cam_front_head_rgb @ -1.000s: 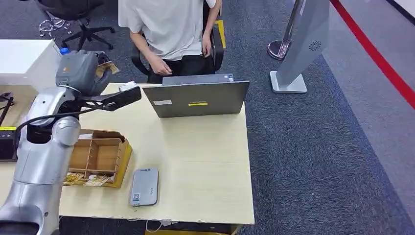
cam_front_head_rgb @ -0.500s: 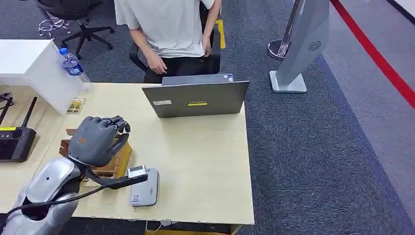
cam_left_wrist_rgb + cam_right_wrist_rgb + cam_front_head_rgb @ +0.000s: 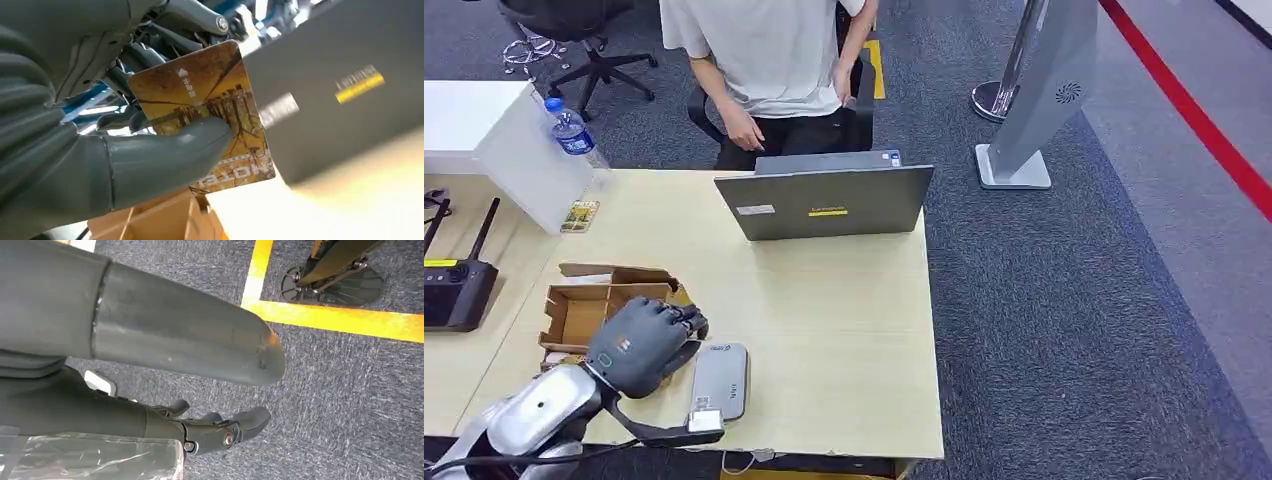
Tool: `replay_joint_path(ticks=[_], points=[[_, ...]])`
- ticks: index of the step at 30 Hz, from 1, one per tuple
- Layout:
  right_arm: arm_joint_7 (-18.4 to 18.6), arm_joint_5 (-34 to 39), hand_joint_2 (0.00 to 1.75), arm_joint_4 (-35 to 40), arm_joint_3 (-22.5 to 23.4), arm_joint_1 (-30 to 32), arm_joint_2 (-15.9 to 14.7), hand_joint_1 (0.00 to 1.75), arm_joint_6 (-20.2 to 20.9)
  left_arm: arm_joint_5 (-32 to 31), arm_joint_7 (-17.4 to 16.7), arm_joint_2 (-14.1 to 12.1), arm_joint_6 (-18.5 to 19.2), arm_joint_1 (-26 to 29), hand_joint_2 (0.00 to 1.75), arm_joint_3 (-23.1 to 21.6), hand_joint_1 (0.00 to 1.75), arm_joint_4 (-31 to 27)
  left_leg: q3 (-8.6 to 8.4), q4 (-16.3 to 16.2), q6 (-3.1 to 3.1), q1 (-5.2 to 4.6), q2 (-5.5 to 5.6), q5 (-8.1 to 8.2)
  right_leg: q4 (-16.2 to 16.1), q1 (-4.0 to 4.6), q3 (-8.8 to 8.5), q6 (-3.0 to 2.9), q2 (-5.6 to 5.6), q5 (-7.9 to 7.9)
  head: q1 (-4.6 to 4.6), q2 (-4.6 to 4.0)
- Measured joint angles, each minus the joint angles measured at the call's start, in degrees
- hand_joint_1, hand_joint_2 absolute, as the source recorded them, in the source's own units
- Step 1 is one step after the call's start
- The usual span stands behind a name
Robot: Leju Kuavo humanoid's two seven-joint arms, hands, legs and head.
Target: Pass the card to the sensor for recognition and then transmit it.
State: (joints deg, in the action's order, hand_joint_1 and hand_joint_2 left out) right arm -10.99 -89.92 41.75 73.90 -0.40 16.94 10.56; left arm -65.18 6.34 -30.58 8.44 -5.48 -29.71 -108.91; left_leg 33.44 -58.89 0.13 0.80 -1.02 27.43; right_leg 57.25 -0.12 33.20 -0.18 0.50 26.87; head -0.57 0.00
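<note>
Because the sensor point(image 3: 720, 381) must read it, my left hand point(image 3: 646, 343) pinches the card point(image 3: 210, 120) flat under the thumb, hovering at the sensor's nine o'clock over the surface point(image 3: 844, 330); my right hand point(image 3: 220, 432) hangs slack, holding nothing.

You are looking at an office: grey-blue carpet floor point(image 3: 1064, 300), a pale wooden desk point(image 3: 844, 330) carrying an open grey laptop point(image 3: 829, 200), a black wheeled office chair point(image 3: 589, 40), and a seated person in a white shirt point(image 3: 769, 50).
</note>
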Motion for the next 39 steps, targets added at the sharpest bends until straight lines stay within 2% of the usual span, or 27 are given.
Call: replay_joint_path(ticks=[3, 14, 22, 39], points=[[-0.13, 0.00, 0.00, 0.48, 0.00, -0.01, 0.02, 0.00, 0.52, 0.67, 0.00, -1.98, 0.98, 0.03, 1.75, -1.38, 1.75, 0.00, 0.00, 0.00, 0.00, 0.00, 0.00, 0.00, 0.00, 0.00, 0.00, 0.00, 0.00, 0.00, 0.00, 0.00], [-0.11, 0.00, 0.00, 0.68, 0.00, -0.03, -0.07, 0.00, 0.63, 1.99, -1.29, -5.18, 6.19, 0.35, 1.75, -5.59, 1.75, 1.49, 0.00, 0.00, 0.00, 0.00, 0.01, 0.00, 0.00, 0.00, -0.02, 0.00, 0.01, 0.00, 0.02, 0.00], [0.04, 0.00, 0.00, -0.57, -0.02, -0.17, -0.77, 0.00, -0.66, 5.09, -2.80, -8.78, 9.20, 0.37, 1.75, -7.23, 1.75, 1.60, 0.00, 0.00, 0.00, 0.00, 0.01, 0.00, 0.00, 0.00, -0.01, 0.00, 0.02, 0.00, 0.02, 0.00], [0.02, 0.00, 0.00, -1.46, -0.77, -0.20, -1.01, 0.00, -0.48, 6.14, -4.35, -8.89, 10.51, 0.36, 1.75, -7.98, 1.75, 1.95, 0.00, 0.00, 0.00, 0.00, 0.02, 0.00, 0.00, 0.00, -0.01, 0.00, 0.02, 0.00, 0.02, 0.00]])
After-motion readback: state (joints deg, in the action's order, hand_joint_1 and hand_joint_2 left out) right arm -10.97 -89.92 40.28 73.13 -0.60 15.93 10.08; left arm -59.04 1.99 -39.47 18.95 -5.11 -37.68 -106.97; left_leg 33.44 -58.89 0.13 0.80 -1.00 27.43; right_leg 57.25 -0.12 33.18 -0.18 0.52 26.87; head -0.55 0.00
